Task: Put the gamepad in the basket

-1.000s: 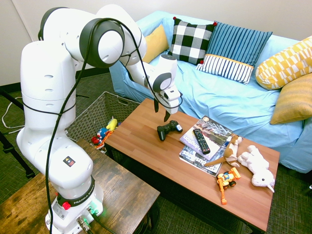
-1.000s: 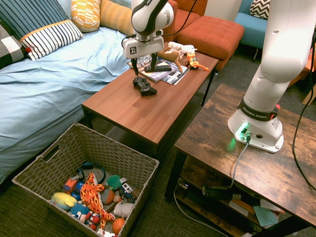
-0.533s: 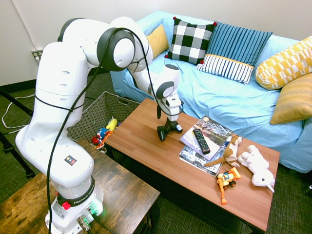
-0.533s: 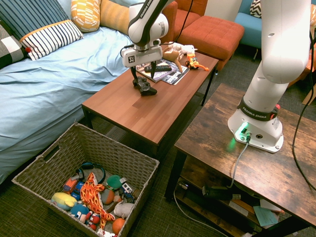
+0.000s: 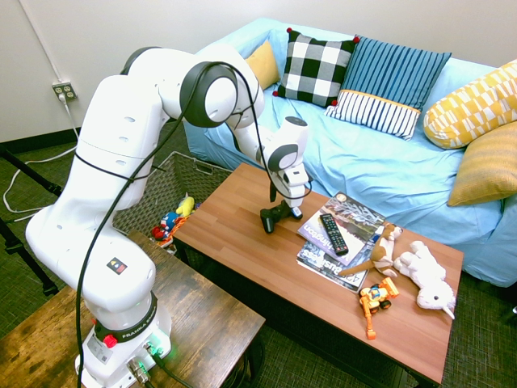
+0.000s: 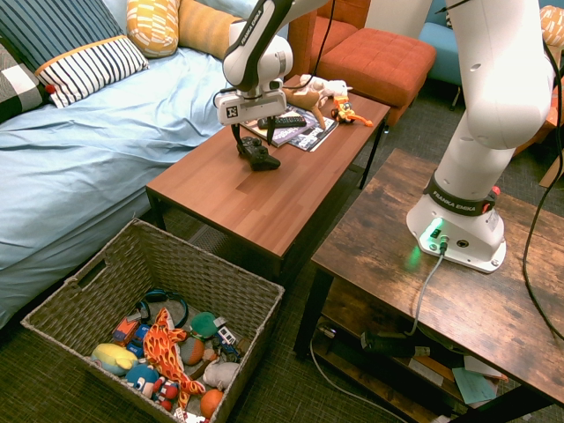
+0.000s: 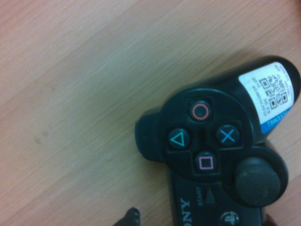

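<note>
The black gamepad [image 5: 273, 218] [image 6: 256, 156] lies on the wooden coffee table [image 5: 242, 242] beside a stack of magazines. My gripper [image 5: 283, 205] [image 6: 253, 141] is low over it, open, with its fingers still above the gamepad's body. Up close in the wrist view, the gamepad [image 7: 221, 155] shows its symbol buttons, a thumbstick and a white label. The basket [image 5: 157, 190] [image 6: 97, 291], woven and grey-brown, stands on the floor off the table's end next to the sofa and holds several toys.
A long TV remote [image 5: 333, 233] rests on the magazines [image 5: 347, 214] right beside the gamepad. Plush animals [image 5: 426, 276] and an orange toy [image 5: 375, 300] sit at the table's far end. The blue sofa [image 5: 363, 153] runs along one side of the table.
The gripper has come down toward the gamepad, but its open fingers are still above it. The gamepad has stayed in place.
</note>
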Available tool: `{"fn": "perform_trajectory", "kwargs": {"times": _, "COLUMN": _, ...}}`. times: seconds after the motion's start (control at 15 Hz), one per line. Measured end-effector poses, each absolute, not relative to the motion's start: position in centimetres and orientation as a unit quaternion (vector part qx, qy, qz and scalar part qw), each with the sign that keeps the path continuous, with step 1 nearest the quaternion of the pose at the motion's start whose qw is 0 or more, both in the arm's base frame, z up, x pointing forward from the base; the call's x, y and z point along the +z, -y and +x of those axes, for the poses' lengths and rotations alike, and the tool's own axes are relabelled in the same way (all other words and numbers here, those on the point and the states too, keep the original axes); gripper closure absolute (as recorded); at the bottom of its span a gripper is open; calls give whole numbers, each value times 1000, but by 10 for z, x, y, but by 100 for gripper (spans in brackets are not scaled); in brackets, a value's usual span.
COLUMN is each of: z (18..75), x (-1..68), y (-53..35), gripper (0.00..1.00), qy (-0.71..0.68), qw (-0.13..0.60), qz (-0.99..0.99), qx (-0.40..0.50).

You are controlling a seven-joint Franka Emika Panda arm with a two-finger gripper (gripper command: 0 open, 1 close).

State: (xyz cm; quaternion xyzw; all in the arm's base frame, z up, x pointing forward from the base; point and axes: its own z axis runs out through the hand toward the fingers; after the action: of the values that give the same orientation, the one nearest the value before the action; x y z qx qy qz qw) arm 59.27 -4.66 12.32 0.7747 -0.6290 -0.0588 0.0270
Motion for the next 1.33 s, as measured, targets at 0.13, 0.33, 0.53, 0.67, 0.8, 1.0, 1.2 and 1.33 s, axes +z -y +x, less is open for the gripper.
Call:
{"fn": "perform_trajectory", "kwargs": {"times": 0.13, "z": 597, "x": 113, "y": 47, "gripper": 0, "qy": 630, "qw": 30, "qz": 774, "qx": -62}}
{"fn": "perform_trajectory", "kwargs": {"times": 0.33, "z": 604, "x": 102, "y": 50, "gripper": 100, "qy": 632, "qw": 33, "qz": 772, "qx": -65}}
{"fn": "perform_trajectory", "kwargs": {"times": 0.53, "z": 610, "x": 98, "y": 50, "gripper": 100, "qy": 635, "qw": 31, "qz": 769, "qx": -71}}
{"fn": "perform_trajectory", "kwargs": {"times": 0.67, "z": 613, "x": 100, "y": 52, "gripper": 100, "qy": 636, "qw": 30, "qz": 768, "qx": -74}}
{"fn": "perform_trajectory", "kwargs": {"times": 0.8, "z": 611, "x": 98, "y": 53, "gripper": 100, "qy": 636, "qw": 27, "qz": 767, "qx": -80}}
{"fn": "perform_trajectory", "kwargs": {"times": 1.0, "z": 609, "x": 90, "y": 50, "gripper": 100, "qy": 630, "qw": 27, "qz": 771, "qx": -87}}
{"fn": "perform_trajectory", "kwargs": {"times": 1.2, "z": 608, "x": 97, "y": 46, "gripper": 100, "qy": 612, "qw": 21, "qz": 786, "qx": -85}}
{"fn": "perform_trajectory", "kwargs": {"times": 1.33, "z": 603, "x": 119, "y": 41, "gripper": 100, "qy": 591, "qw": 10, "qz": 803, "qx": -77}}
